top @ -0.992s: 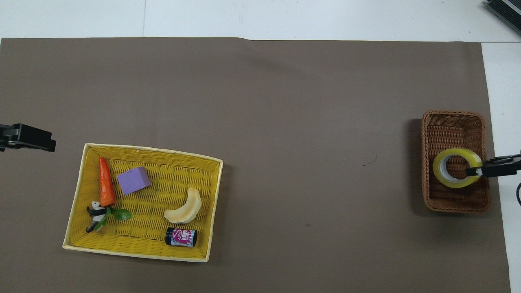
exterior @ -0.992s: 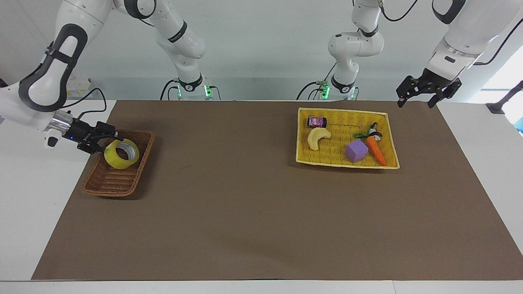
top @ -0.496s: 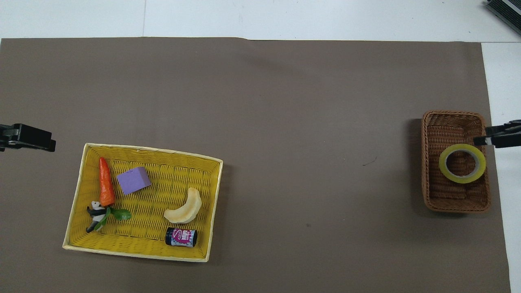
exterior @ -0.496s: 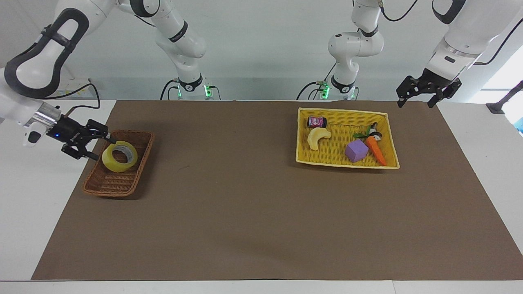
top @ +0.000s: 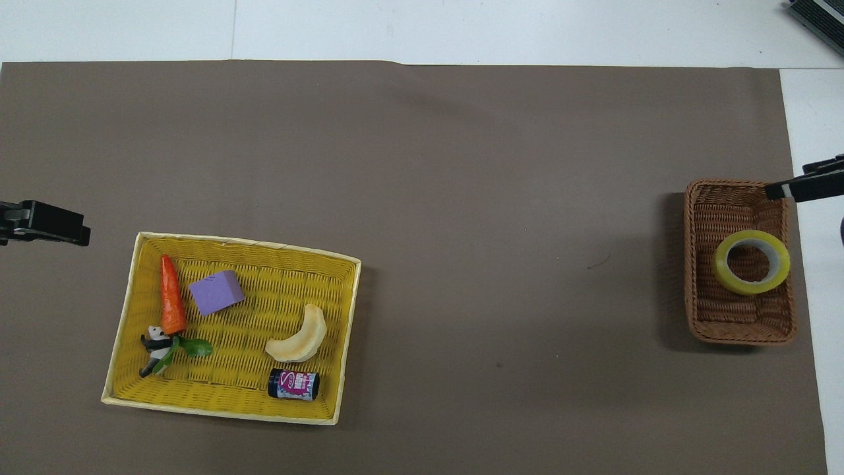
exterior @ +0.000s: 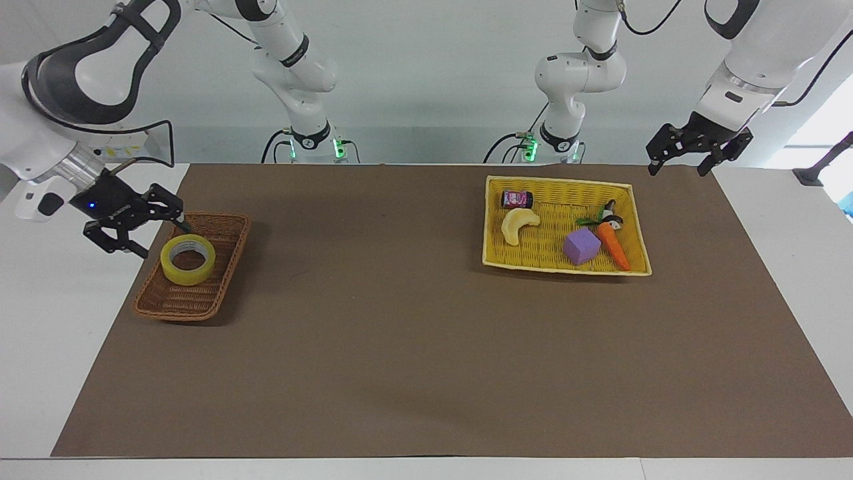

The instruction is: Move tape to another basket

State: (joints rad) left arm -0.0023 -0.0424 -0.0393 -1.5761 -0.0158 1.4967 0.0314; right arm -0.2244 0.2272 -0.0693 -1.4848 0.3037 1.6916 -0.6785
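Note:
The tape, a yellow roll with a grey core, lies flat in the brown wicker basket at the right arm's end of the table. My right gripper hangs open over the basket's rim on the robots' side, well above the roll, holding nothing. In the overhead view one of its fingers shows over the basket's corner. My left gripper waits open in the air off the corner of the yellow tray.
The yellow woven tray at the left arm's end holds an orange carrot, a purple block, a pale banana toy, a small dark jar and a little panda figure. A brown mat covers the table.
The right gripper's finger has come out of the roll and the gripper has risen away from it. The tape went from tilted to lying flat in the basket. The left arm is still.

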